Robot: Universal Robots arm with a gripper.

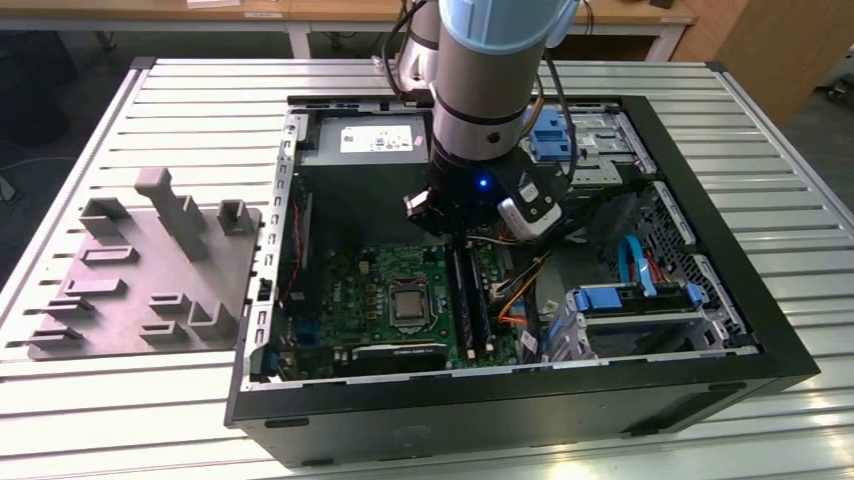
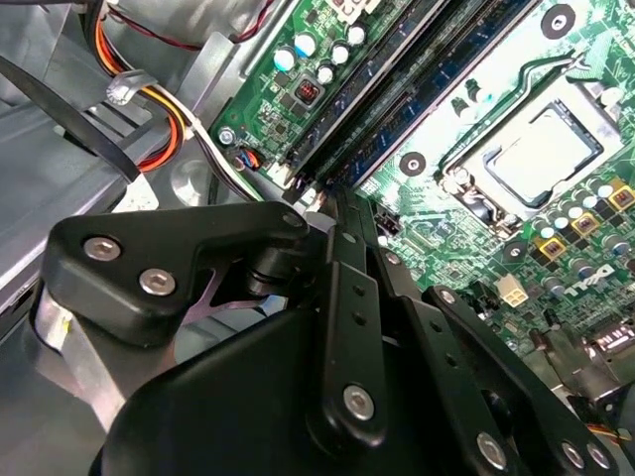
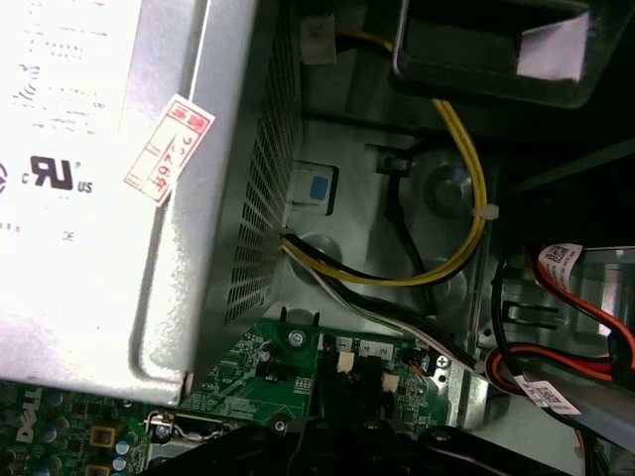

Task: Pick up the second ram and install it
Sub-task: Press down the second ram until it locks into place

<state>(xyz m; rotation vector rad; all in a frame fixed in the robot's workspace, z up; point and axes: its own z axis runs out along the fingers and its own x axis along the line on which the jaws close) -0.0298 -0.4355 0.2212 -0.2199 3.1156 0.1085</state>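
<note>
Gripper linkage fills the foreground in the second wrist view, tip low at the ram sockets on the motherboard, near the case's centre. Finger state: closed. Second ram apparently standing in its socket. Seat by pressing straight, evenly.

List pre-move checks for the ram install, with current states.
1. End effector down at the end of the memory sockets: ok.
2. Ram stick held by the end effector: cannot tell.
3. Ram stick fully seated in a socket: cannot tell.
4. Orange and white wires off to the side of the sockets: ok.
5. Processor beside the sockets, not touched: ok.
6. Case open on top, arm reaching in from above: ok.
</note>
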